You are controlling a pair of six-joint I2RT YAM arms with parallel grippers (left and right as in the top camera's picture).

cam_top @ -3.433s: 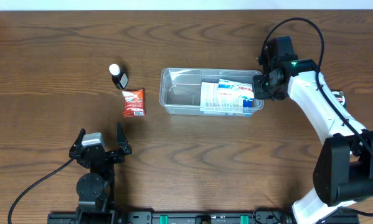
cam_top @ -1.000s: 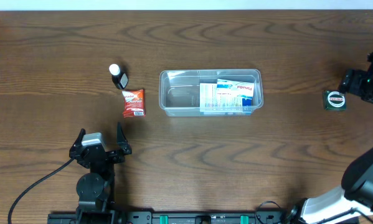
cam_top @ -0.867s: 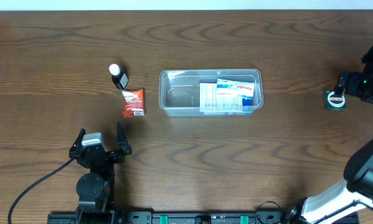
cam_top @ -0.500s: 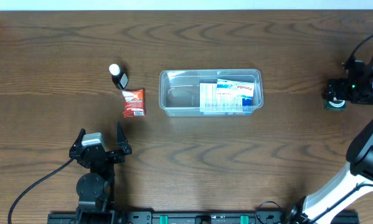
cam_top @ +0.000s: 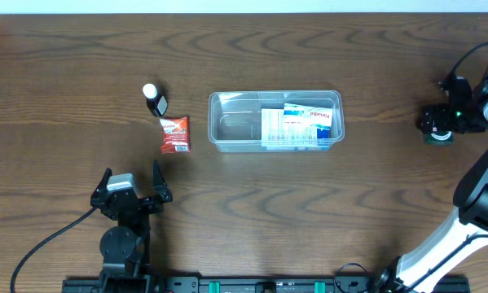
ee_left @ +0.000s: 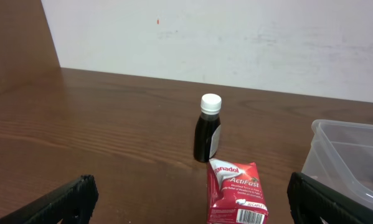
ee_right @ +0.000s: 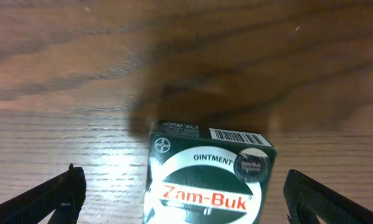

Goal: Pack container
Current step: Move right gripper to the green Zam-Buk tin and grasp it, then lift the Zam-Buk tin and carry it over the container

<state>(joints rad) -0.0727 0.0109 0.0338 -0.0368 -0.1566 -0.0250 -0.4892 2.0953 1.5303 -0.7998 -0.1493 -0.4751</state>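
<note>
Middle of the overhead view: container [cam_top: 214,122] on the tabletop [cam_top: 252,212], with boxes [cam_top: 301,124] in its right half. Near its left side: a red packet [cam_top: 175,134], and just above that a small dark bottle [cam_top: 155,99] with a white cap. Lower left: left gripper [cam_top: 131,172], jaws wide, holding nothing. Far right edge: right gripper [cam_top: 439,124], jaws wide on both sides of a green box [ee_right: 208,177], not touching it.

Zam-Buk box [ee_right: 206,168] — bottom edge cut off; container [ee_left: 342,152] — right part cropped.
</note>
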